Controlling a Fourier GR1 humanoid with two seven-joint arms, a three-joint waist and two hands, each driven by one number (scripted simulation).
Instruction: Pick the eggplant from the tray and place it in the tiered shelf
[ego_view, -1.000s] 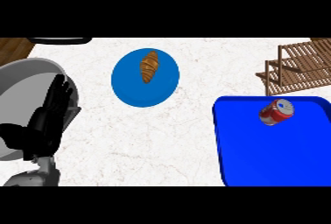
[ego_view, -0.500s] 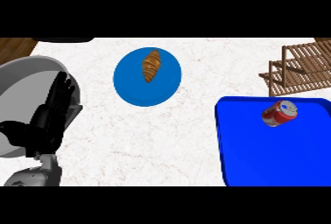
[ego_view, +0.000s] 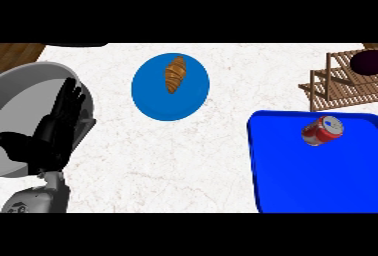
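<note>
We see the eggplant (ego_view: 364, 62) as a dark purple shape already on the wooden tiered shelf (ego_view: 336, 85) at the counter's far right corner, cut off by the view's edge. How it sits there is hard to tell; it could roll off a slat if badly seated. The blue tray (ego_view: 288, 170) holds only a red soda can (ego_view: 322, 130). A croissant (ego_view: 175, 74) lies on the blue plate (ego_view: 151, 97). Our left hand (ego_view: 55, 127) rests at the left edge, fingers straight and together, hiding part of a grey bowl (ego_view: 29, 87). The right hand is out of view.

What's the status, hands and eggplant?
Left robot hand open, resting at view's left; right not in view. Eggplant already on shelf. Tray holds only a can.
</note>
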